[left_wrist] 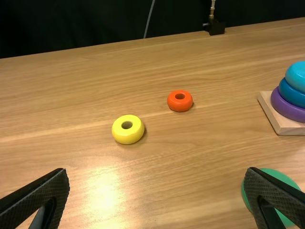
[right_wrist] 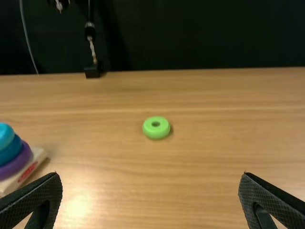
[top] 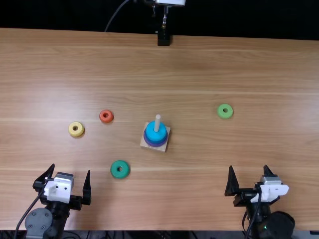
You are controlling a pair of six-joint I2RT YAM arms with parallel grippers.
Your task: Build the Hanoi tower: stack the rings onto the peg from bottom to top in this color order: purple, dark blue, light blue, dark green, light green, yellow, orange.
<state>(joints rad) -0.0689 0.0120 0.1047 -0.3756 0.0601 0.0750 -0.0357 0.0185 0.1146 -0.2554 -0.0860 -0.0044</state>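
A pale peg (top: 157, 123) on a square wooden base (top: 160, 148) carries purple, dark blue and light blue rings, the light blue ring (top: 153, 133) uppermost. Loose on the table lie the dark green ring (top: 115, 174), yellow ring (top: 76, 135), orange ring (top: 106, 121) and light green ring (top: 225, 116). My left gripper (top: 64, 172) is open and holds nothing, left of the dark green ring; in its wrist view the left gripper (left_wrist: 158, 191) has its fingers wide apart. My right gripper (top: 248, 173) is open, nearer the front edge than the light green ring; the right wrist view shows the right gripper (right_wrist: 150, 195) also empty.
A black stand foot (top: 164, 39) with a metal rod is at the table's far edge, behind the peg base. A thin cable (top: 114, 15) hangs against the dark background. The wooden table (top: 199, 64) extends around the scattered rings.
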